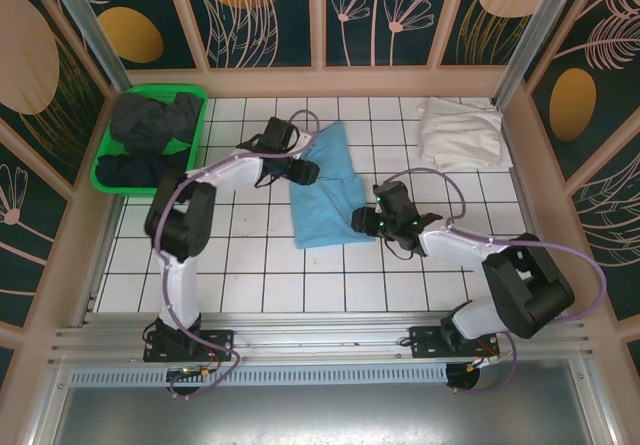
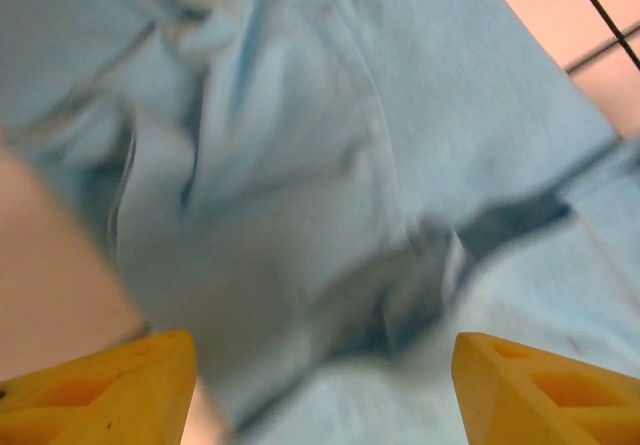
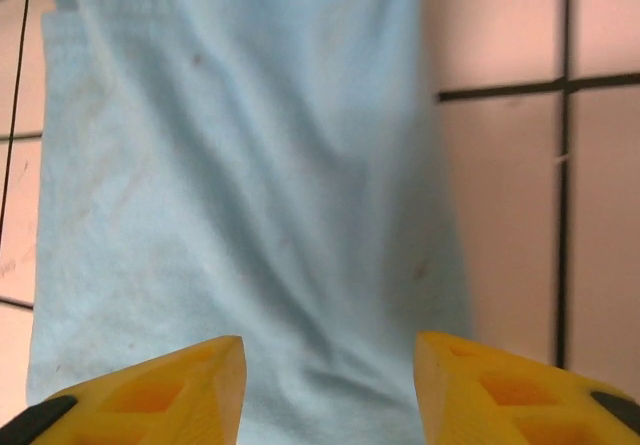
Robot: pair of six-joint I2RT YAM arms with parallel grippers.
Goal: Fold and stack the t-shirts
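A light sky-blue t-shirt (image 1: pixel 322 190) lies folded into a long strip on the tiled table's middle. My left gripper (image 1: pixel 305 172) hovers at its left edge, and in the left wrist view its yellow fingers (image 2: pixel 120 390) stand wide apart over blurred, rumpled blue cloth (image 2: pixel 330 165), the gripper (image 2: pixel 325 370) open. My right gripper (image 1: pixel 368 220) is at the shirt's near right edge. It is open (image 3: pixel 330 360), with flat blue cloth (image 3: pixel 250 185) showing between its fingers. A folded white t-shirt (image 1: pixel 458 133) rests at the back right. Dark t-shirts (image 1: pixel 150 130) fill the basket.
The green plastic basket (image 1: pixel 100 170) stands at the back left against the wall. Wooden-framed walls close in the table on three sides. Bare white tiles (image 1: pixel 260 285) stretch between the blue shirt and the arm bases.
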